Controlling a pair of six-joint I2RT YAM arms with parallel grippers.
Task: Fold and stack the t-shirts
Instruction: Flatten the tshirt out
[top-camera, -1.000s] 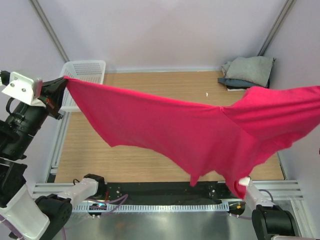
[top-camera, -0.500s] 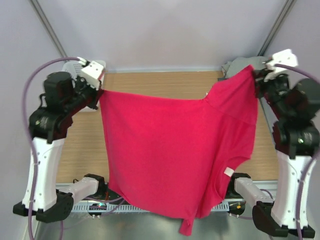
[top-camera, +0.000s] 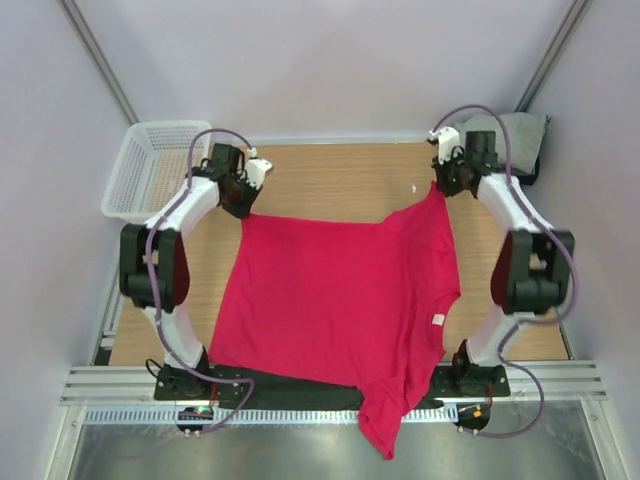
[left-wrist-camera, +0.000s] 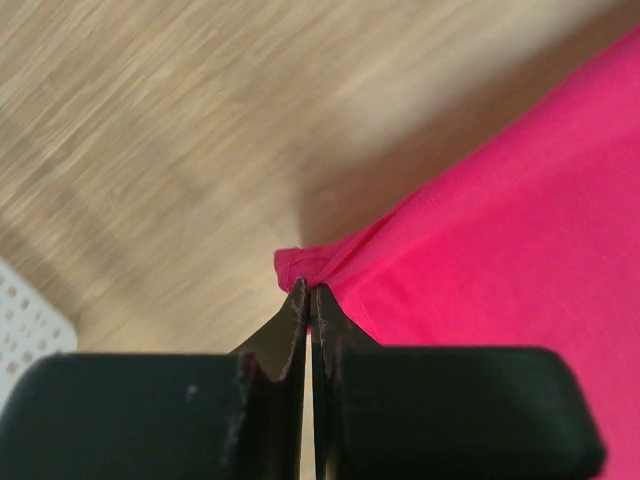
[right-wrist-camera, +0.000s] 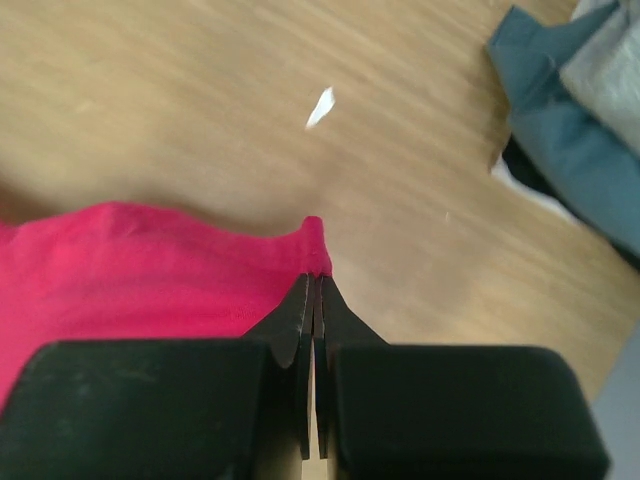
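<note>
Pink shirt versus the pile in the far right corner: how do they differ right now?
The pink shirt lies spread open, one end trailing past the near edge; the pile is folded and compact. The pink shirt is pinched at its far corners by the left gripper and right gripper; nothing holds the pile. Only the pile rests fully on the table.

The crimson-pink t-shirt (top-camera: 330, 300) lies spread over the middle of the table (top-camera: 340, 175). Its far corners are pinched by the left end effector (left-wrist-camera: 308, 290) and right end effector (right-wrist-camera: 316, 278), and one sleeve hangs off the table's near edge. The folded grey and blue-grey t-shirts (top-camera: 522, 133) sit stacked at the table's far right corner.
</note>
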